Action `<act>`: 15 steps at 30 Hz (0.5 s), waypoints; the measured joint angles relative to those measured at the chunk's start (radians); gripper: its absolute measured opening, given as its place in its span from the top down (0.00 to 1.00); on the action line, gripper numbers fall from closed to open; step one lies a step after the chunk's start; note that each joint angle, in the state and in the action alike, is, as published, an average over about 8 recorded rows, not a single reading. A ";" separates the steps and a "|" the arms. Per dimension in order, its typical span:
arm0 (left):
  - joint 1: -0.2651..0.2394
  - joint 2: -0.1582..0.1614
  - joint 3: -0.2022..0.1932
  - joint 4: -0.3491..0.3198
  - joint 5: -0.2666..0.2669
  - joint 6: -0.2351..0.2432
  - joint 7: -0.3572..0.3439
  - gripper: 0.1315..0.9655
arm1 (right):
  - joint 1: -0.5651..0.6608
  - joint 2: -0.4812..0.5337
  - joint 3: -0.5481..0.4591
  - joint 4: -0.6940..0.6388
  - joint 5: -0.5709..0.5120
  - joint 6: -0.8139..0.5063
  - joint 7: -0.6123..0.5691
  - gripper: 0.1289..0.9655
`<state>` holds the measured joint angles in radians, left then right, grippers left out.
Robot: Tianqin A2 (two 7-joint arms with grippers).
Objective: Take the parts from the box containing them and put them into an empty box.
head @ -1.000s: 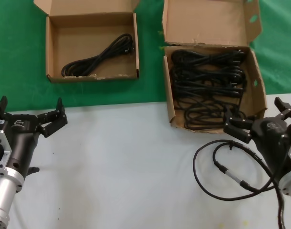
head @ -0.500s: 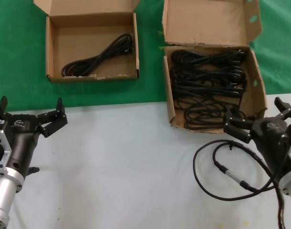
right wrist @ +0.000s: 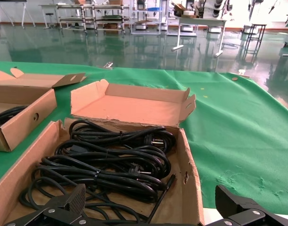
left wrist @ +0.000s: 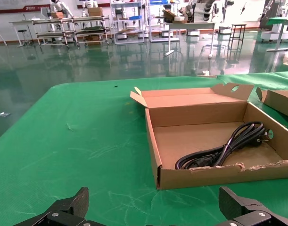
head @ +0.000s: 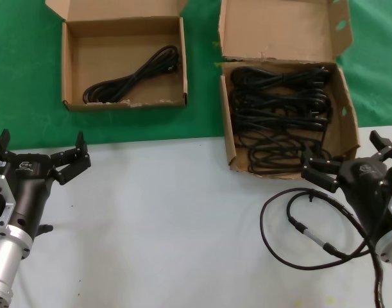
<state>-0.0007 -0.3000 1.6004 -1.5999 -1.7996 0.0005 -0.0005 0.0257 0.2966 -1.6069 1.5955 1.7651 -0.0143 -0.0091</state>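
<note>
The parts, several looped black power cords (head: pixel 279 109) (right wrist: pixel 111 160), fill the larger cardboard box (head: pixel 348 128) (right wrist: pixel 191 179), whose lid flap has holes showing the green cloth. One more cord bundle (head: pixel 135 77) (left wrist: pixel 224 150) lies inside the smaller square box (head: pixel 66 64) (left wrist: pixel 219 175) at the far left. My right gripper (head: pixel 346 157) (right wrist: pixel 151 197) hovers open at the near right corner of the larger box, holding nothing. My left gripper (head: pixel 40 149) (left wrist: pixel 154 200) stands open over the table's near left, short of the smaller box, with nothing between its fingers.
The smaller box rests on a green cloth (head: pixel 29 96) at the back; the larger one lies partly on the cloth and partly on the table top. The near half is a pale table top (head: pixel 163 218). A thin black wire with a silver connector (head: pixel 309 233) loops on the table under my right arm.
</note>
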 joint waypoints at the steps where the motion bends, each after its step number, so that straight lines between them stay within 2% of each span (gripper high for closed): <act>1: 0.000 0.000 0.000 0.000 0.000 0.000 0.000 0.00 | 0.000 0.000 0.000 0.000 0.000 0.000 0.000 0.00; 15: 0.000 0.000 0.000 0.000 0.000 0.000 0.000 0.00 | 0.000 0.000 0.000 0.000 0.000 0.000 0.000 0.00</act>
<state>-0.0007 -0.3000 1.6004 -1.5999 -1.7996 0.0005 -0.0005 0.0257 0.2966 -1.6069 1.5955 1.7651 -0.0143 -0.0091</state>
